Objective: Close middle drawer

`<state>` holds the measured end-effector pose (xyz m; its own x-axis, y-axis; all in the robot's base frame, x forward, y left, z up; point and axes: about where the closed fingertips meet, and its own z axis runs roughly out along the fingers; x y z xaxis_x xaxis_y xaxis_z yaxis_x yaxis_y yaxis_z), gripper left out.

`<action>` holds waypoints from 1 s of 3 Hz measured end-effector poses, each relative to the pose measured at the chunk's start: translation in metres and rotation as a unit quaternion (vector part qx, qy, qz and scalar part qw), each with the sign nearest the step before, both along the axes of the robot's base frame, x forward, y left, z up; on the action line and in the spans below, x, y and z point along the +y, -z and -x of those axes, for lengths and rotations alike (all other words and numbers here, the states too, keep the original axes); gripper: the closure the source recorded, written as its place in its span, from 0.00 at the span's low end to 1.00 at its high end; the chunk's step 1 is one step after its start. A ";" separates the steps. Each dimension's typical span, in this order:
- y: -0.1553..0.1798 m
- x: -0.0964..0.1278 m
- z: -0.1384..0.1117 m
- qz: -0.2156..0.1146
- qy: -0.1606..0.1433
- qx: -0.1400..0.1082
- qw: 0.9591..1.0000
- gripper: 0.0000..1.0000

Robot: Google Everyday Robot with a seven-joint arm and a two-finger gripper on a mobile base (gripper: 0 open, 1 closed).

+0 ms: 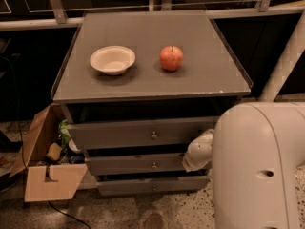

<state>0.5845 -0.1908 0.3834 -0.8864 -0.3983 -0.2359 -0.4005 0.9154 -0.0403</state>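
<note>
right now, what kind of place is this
Likely a lab or office corner: a grey drawer cabinet, a cardboard box on speckled floor. The gripper sits by the middle drawer's right end.

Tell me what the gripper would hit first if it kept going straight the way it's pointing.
Probably the bottom drawer or the floor: the gripper sits by the right end of the middle drawer's front, just under the top drawer, pointing mostly down. Depth is unclear, so it may be touching the middle drawer.

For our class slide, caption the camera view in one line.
Robot's pincer at the right end of the part-open middle drawer; bowl and apple sit on the cabinet.
</note>
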 end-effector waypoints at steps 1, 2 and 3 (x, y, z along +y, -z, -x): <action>-0.013 -0.020 0.045 0.003 0.005 0.056 0.998 1.00; -0.033 -0.058 0.097 0.018 0.032 0.110 0.993 1.00; -0.036 -0.065 0.109 0.022 0.037 0.124 0.991 0.86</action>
<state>0.4760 -0.2555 0.4196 -0.9419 -0.3357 0.0092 -0.3356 0.9419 0.0098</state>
